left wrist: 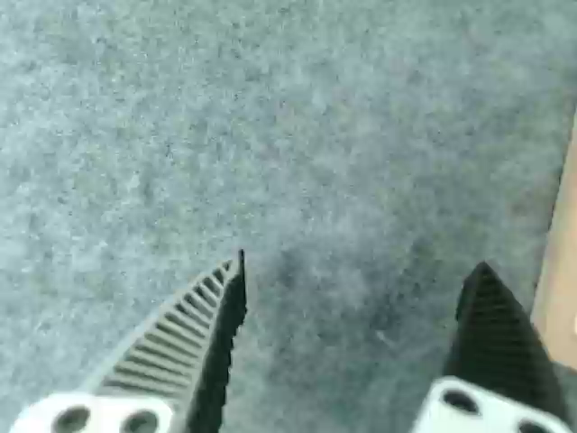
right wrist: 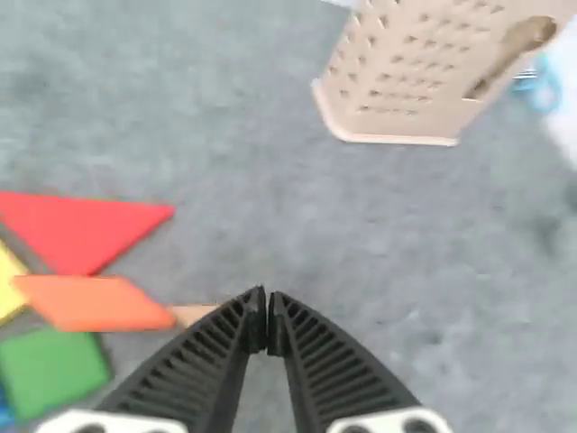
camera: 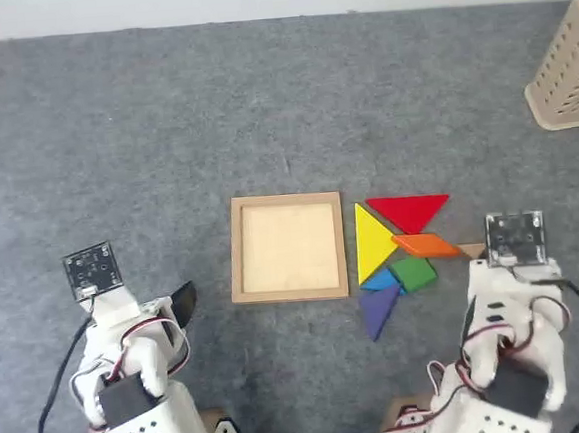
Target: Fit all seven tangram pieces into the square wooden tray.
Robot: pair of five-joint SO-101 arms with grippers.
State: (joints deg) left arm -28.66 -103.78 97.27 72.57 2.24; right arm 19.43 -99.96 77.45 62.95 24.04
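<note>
The square wooden tray (camera: pixel 285 214) lies mid-table, its inside bare. The pieces cluster just right of it: red triangle (camera: pixel 407 211), yellow triangle (camera: pixel 372 242), orange parallelogram (camera: pixel 425 245), green square (camera: pixel 413 272), blue triangle (camera: pixel 380 281) and purple triangle (camera: pixel 378 310). A plain wooden piece (camera: pixel 472 250) peeks out beside the right arm (camera: pixel 508 310). My right gripper (right wrist: pixel 266 305) is shut and empty, its tips just past that wooden piece (right wrist: pixel 194 314) and near the orange parallelogram (right wrist: pixel 90 302). My left gripper (left wrist: pixel 361 266) hangs open over bare carpet, left of the tray's edge (left wrist: pixel 561 271).
A beige perforated basket (camera: pixel 568 64) stands at the back right corner, also seen ahead of the right gripper as the basket (right wrist: pixel 424 72). Grey carpet covers the table, with wide room behind and left of the tray.
</note>
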